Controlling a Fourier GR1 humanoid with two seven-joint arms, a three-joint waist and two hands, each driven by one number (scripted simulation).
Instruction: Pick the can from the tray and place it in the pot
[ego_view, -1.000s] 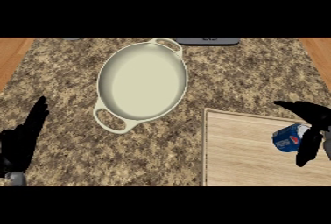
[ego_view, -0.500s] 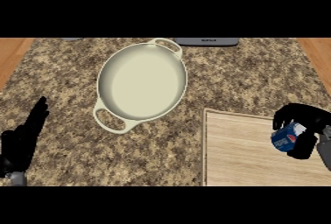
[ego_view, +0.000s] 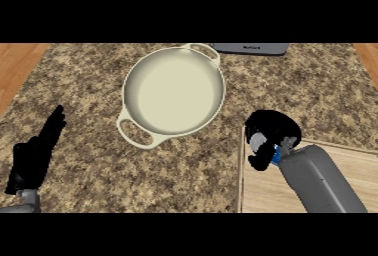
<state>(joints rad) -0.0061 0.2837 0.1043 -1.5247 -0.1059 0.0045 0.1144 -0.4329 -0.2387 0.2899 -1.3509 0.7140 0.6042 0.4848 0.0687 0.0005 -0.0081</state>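
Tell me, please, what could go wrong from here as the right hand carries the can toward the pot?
The right hand curls round the can and hides most of it, so a slip inside the grasp would be hard to spot. The hand sits over the tray at its left edge, with bare counter between it and the pot; a can released early would land there. A low carry might clip the pot's rim.

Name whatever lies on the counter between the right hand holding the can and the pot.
Nothing: in the head view only bare granite counter separates the right hand, curled round the can, from the pot.
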